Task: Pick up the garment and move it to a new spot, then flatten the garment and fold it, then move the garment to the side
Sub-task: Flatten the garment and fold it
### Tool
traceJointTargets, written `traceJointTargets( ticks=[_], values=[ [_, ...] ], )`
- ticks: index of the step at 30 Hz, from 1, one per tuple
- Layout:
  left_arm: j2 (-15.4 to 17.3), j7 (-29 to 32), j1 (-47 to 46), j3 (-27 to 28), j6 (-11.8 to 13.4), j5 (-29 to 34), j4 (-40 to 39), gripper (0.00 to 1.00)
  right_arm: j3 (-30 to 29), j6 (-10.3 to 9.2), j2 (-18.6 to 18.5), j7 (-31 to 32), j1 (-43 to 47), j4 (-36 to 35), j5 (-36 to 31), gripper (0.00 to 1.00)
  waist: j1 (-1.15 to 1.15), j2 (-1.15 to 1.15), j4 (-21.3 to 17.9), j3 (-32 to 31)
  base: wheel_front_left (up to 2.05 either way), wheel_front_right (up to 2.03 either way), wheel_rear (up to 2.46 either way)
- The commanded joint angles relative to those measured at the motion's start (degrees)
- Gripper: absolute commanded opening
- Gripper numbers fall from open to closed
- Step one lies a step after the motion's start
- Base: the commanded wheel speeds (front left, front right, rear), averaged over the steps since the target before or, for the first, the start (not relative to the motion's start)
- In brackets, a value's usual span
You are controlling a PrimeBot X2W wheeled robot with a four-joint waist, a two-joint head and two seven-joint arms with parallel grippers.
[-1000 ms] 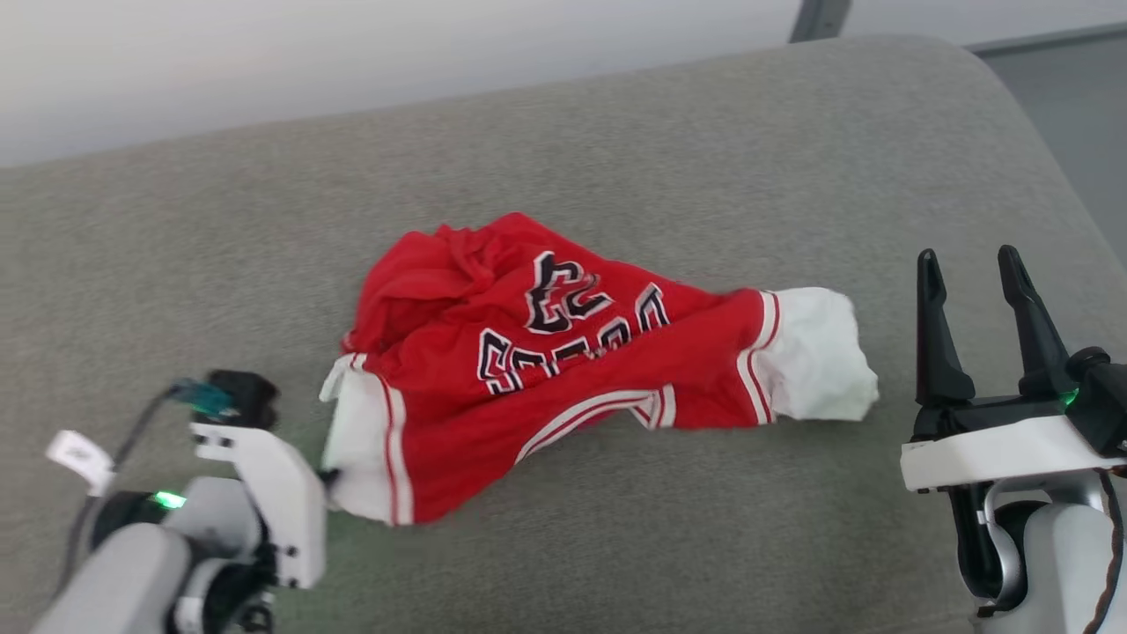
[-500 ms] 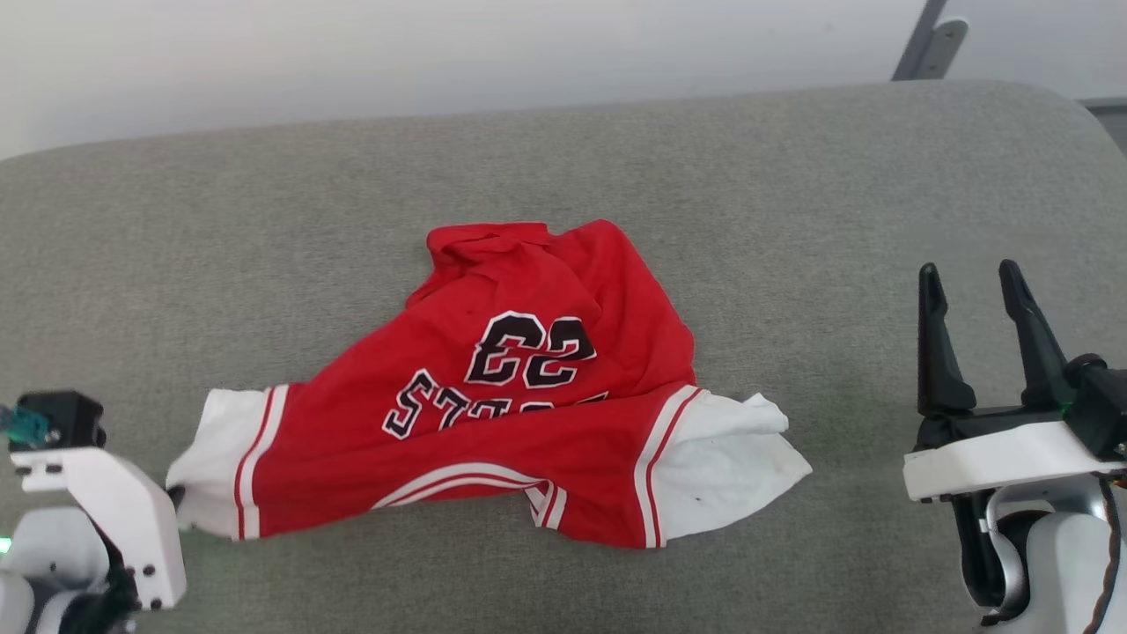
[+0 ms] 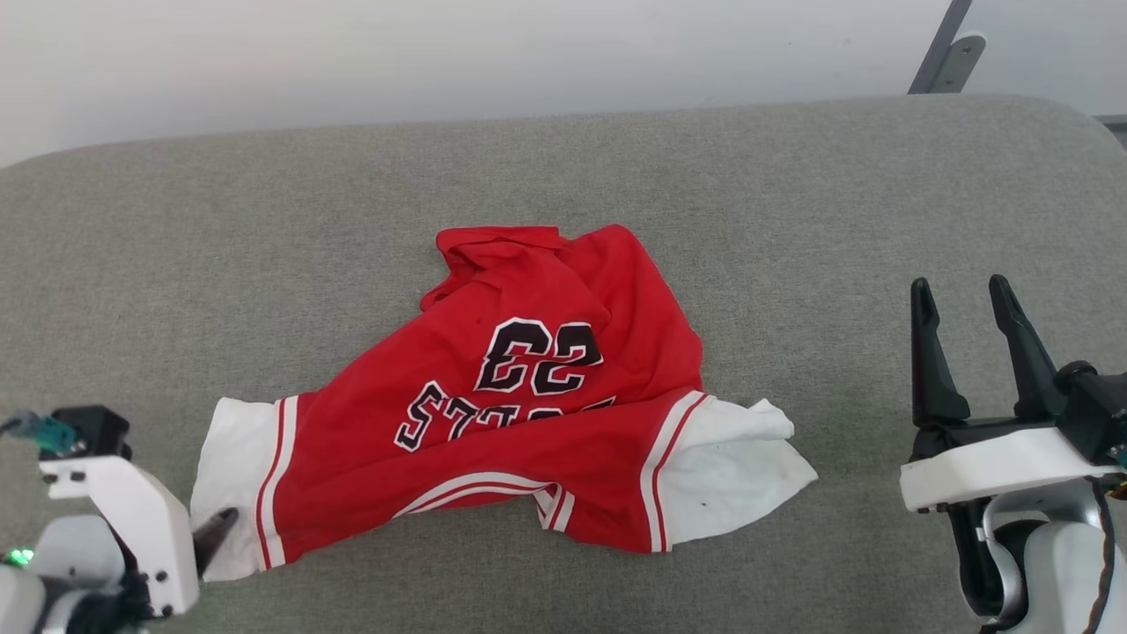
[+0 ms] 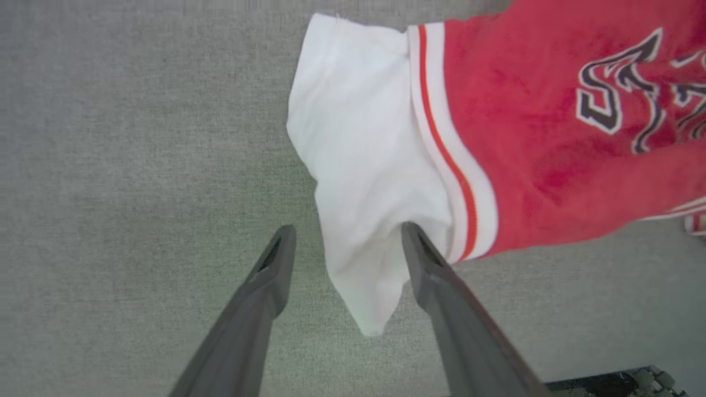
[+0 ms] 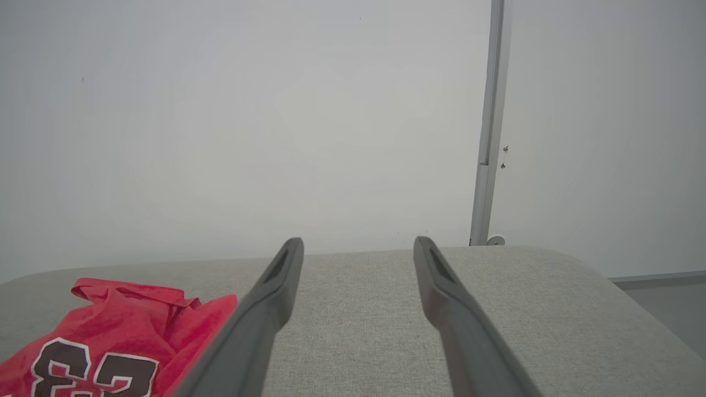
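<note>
Near the sofa's (image 3: 792, 220) front left edge, our left gripper (image 4: 345, 232) has just sprung wide off the white sleeve (image 4: 358, 165), the right gripper (image 3: 960, 295) sits idle and wide, so the shirt (image 3: 528, 440) lies mid-seat, and we reckon flattening is next.

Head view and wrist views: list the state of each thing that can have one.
garment: crumpled, not yet flattened or folded, lying on the grey cushion, number side up.
left gripper: open, white sleeve tip between its fingers, not clamped.
right gripper: open, empty, apart from the garment.
</note>
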Motion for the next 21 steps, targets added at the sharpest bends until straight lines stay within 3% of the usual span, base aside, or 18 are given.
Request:
traceJointTargets(
  ticks=[1,6,15,16,17,21],
  values=[
    [0.7,1.3,-1.5,0.6,-0.1,-0.7,0.4,1.0,0.1,-0.04,0.0,0.5,0.5,-0.5,0.4,1.0,0.0,0.0,-0.2,0.1,0.0,0.0,0.0],
    [1.1,4.0,-3.9,0.5,-0.5,-2.0,3.1,1.0,0.9,-0.04,0.0,1.7,1.1,-1.3,0.8,1.0,0.0,0.0,-0.9,1.0,0.0,0.0,0.0],
    [-2.0,5.1,-7.3,-0.8,-2.3,-3.6,10.5,1.0,3.6,-0.04,0.0,6.9,2.0,-1.8,2.3,1.0,0.0,0.0,-2.0,3.3,0.0,0.0,0.0],
    [-2.3,5.5,-7.7,-1.2,-2.9,-3.8,11.4,0.55,4.1,-0.04,0.0,8.0,2.3,-1.7,2.3,1.0,0.0,0.0,-2.0,3.6,0.0,0.0,0.0],
    [-2.8,5.7,-8.1,-1.7,-3.5,-4.1,12.3,0.0,5.0,-0.04,0.0,9.5,2.4,-1.7,2.5,1.0,0.0,0.0,-2.0,4.0,0.0,0.0,0.0],
    [-4.7,5.4,-9.6,-2.9,-5.1,-3.8,15.2,0.0,9.3,-0.04,-1.9,16.0,2.7,-1.0,5.0,1.0,0.0,0.0,-1.6,5.0,0.0,0.0,0.0]
  ],
)
